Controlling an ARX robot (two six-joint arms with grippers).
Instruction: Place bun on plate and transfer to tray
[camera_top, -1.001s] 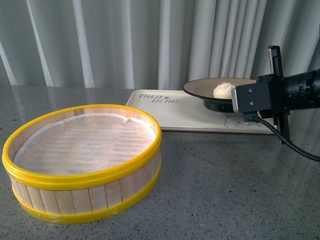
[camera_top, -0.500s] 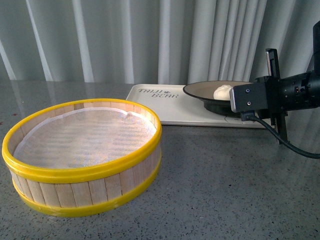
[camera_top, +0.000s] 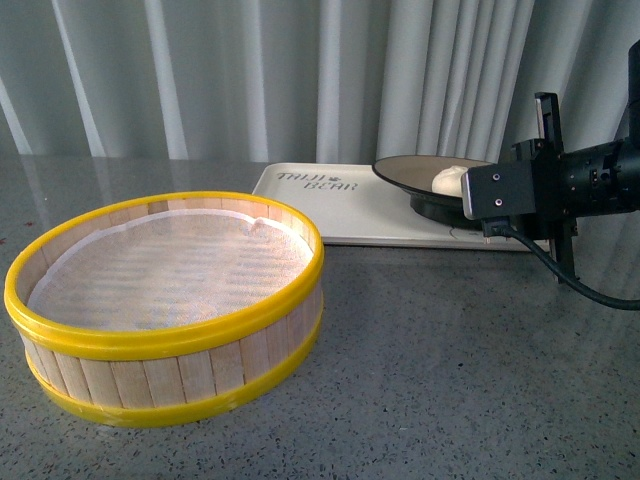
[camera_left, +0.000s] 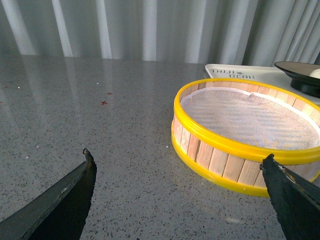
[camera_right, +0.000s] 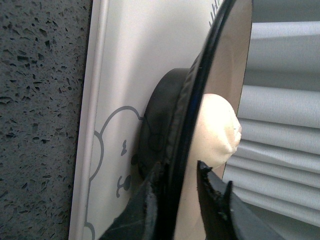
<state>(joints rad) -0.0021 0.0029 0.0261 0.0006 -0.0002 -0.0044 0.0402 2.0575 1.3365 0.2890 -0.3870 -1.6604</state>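
Lower now than a second ago: the plate (camera_top: 432, 172) has come down and looks to be sitting on the tray (camera_top: 350, 205), where earlier it hung a touch above it, and the right arm has dropped with it.

Biggest thing around is the steamer basket (camera_top: 165, 300), yellow-rimmed, with only its white liner inside. It stands on the grey speckled table (camera_top: 450, 380), in front of the tray and a little apart from it.

Behind the basket and off to the right lies the tray, cream-white, flat on the table. At its right-hand end, beside the printed bear face, stands the plate, its black foot looking to be down on the tray surface in the right wrist view. And on the plate, the bun (camera_top: 449, 181), pale and round, about in the middle.

The right gripper (camera_right: 180, 192) has its two fingers either side of the plate's black rim, closed onto it, so it hasn't let go. The left gripper (camera_left: 180, 172) hangs over bare table in front of the basket, fingers spread wide, nothing between them.

So by my reckoning: bun on plate, done; plate onto tray, as good as done. What's left looks like loosening those fingers and backing the arm away without dragging the plate along.
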